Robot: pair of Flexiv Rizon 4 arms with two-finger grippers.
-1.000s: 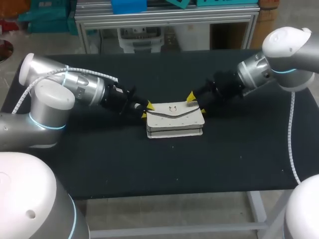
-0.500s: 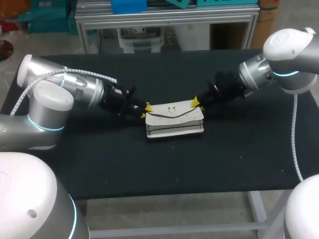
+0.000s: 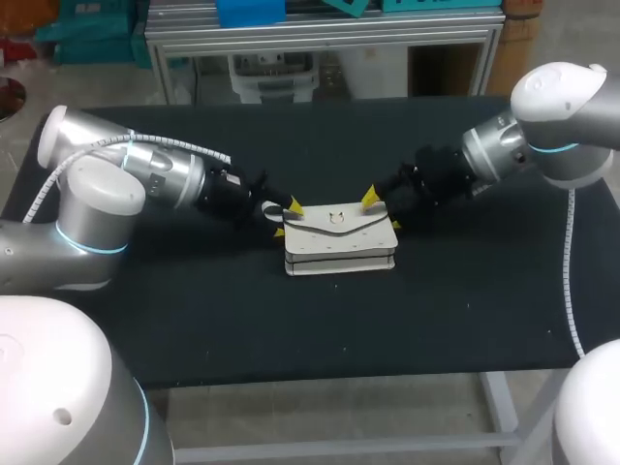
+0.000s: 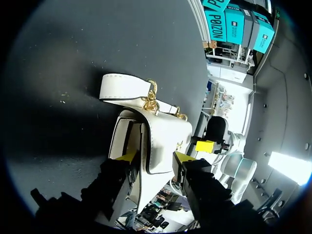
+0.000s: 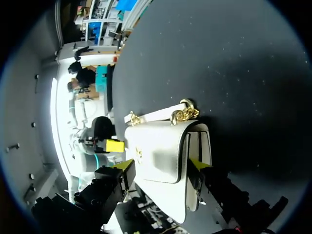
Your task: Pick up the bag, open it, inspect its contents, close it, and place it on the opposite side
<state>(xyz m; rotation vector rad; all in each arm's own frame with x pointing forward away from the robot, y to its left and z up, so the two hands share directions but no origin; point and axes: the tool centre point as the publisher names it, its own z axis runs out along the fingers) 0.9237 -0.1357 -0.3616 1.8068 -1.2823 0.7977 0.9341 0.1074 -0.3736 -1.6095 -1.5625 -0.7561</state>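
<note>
White bag (image 3: 339, 240) is lying flap-up on the black worktop (image 3: 291, 329). Left pincer (image 3: 287, 218) is straddling the bag's left end, fingers spread and looking released. Right pincer (image 3: 382, 211) is doing likewise at the bag's right end. The strap (image 4: 124, 87) is lying just beside the bag.

the bag (image 3: 339, 242) is white with black edging and a gold chain (image 4: 152, 97), the table (image 3: 194, 320) plain black.
</note>
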